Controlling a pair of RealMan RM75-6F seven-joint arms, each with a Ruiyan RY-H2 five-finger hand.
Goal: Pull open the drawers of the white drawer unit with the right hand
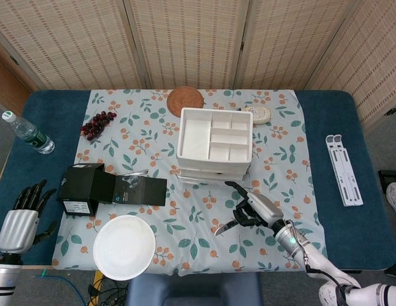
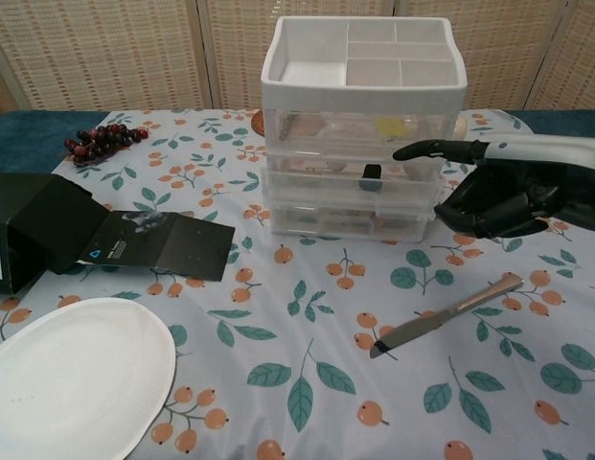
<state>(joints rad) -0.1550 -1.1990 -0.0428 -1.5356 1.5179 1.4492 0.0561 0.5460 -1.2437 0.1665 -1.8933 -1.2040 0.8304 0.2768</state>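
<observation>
The right hand (image 2: 513, 196) hangs empty with fingers loosely curled, just right of the drawer unit (image 2: 362, 129) mid-surface, drawers closed; a knife (image 2: 446, 315) lies on open cloth in front.

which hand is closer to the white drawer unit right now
Right. The right hand sits just in front of the white drawer unit, off its front right corner, not touching it. The left hand is far off at the table's left edge.
</observation>
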